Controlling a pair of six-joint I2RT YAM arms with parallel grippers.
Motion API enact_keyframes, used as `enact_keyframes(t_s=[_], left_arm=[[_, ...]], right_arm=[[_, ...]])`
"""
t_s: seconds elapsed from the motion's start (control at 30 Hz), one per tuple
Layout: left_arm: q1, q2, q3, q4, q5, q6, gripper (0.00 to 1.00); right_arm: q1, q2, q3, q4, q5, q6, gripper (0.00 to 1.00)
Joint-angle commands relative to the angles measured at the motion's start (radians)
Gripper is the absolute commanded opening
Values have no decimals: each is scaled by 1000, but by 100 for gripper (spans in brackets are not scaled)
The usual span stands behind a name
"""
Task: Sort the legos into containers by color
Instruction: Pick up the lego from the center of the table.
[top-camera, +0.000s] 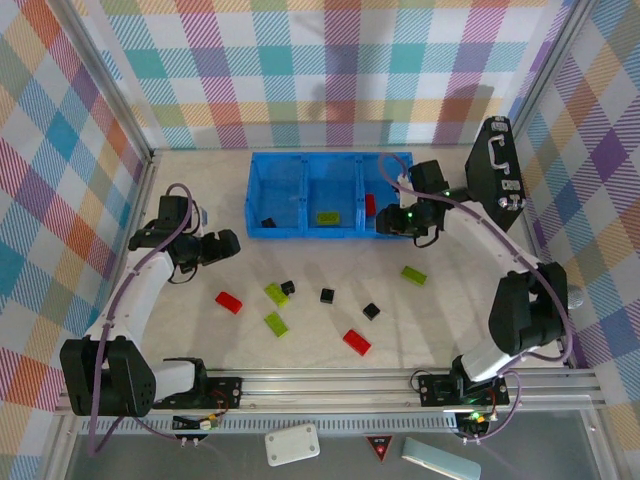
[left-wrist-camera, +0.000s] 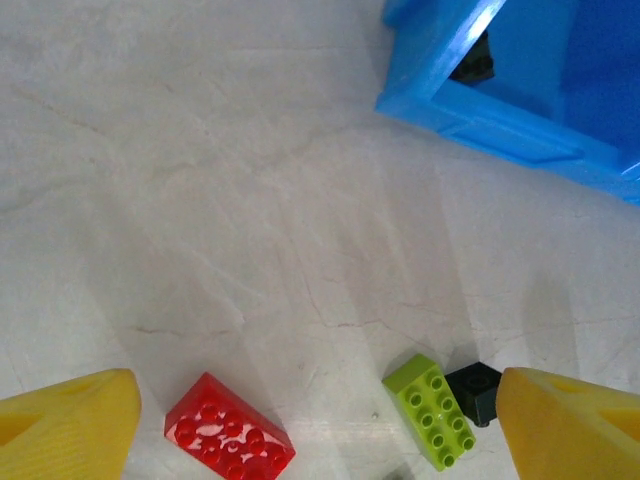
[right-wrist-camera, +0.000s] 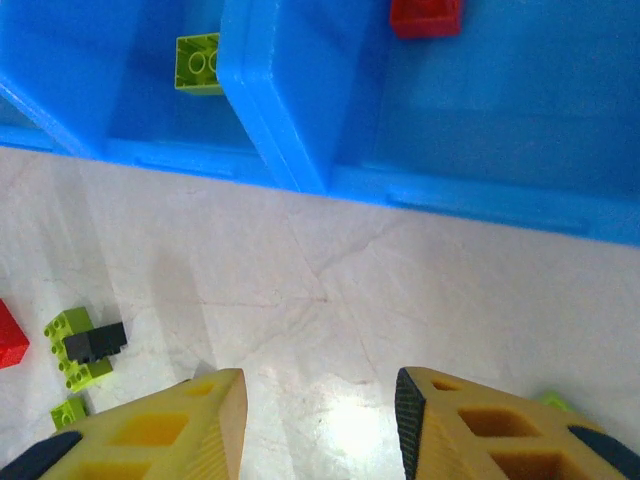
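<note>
Red, lime-green and black legos are partly sorted. In the blue bin (top-camera: 300, 233), the left compartment (top-camera: 275, 190) holds one black lego (top-camera: 268, 222). The middle compartment (top-camera: 330, 190) holds one green lego (top-camera: 326, 217), and the right compartment (top-camera: 372, 175) holds one red lego (top-camera: 370, 203).

The other legos lie loose on the pale counter (top-camera: 450, 320) in front of the bin. Farthest left is a red brick (top-camera: 229, 301). Beside it, a green brick (top-camera: 276, 293) touches a small black brick (top-camera: 288, 287), and a second green brick (top-camera: 275, 323) lies just nearer the arms. Toward the middle sit a black cube (top-camera: 327, 295) and another black cube (top-camera: 371, 311), with a second red brick (top-camera: 356, 342) nearest the arm bases. A lone green brick (top-camera: 413, 275) lies off to the right, close to the right arm.

The left claw (left-wrist-camera: 315, 400) is over bare counter to the left of the bin. Its yellow fingers are spread wide with nothing between them. Its wrist view looks down on the left-hand red brick and the touching green and black pair.

The right claw (right-wrist-camera: 320, 400) is just in front of the bin's right compartment. Its fingers are partly apart and hold nothing.

Past the bin's right end, a black case (top-camera: 497, 175) with a handle stands against the checked cloth wall (top-camera: 330, 70).
</note>
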Motion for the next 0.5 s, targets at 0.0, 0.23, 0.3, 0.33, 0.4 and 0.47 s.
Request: enact_keyframes(t_s=[0.0,0.23,0.3,0.33,0.4,0.47], left_arm=[[-67,-39,10,-64,-47,-69,90],[-268,-27,-22,-86,-180,-184,89],[-311,-14,-31,-81,-207,-227,86],[-329,-2,-32,-82,-221,-254,84],[-357,16,-38,-69,-229,-297,81],[-392,32,-46,-43,-252,-348,79]], right_arm=[[5,-48,-43,4,6,20,45],[5,-104,-90,-18,17,10,45],[6,-114,-96,-24,18,8,45],[5,-120,-99,-28,18,8,45],[5,-128,-104,-31,18,9,45],[5,-136,-111,-33,20,12,45]])
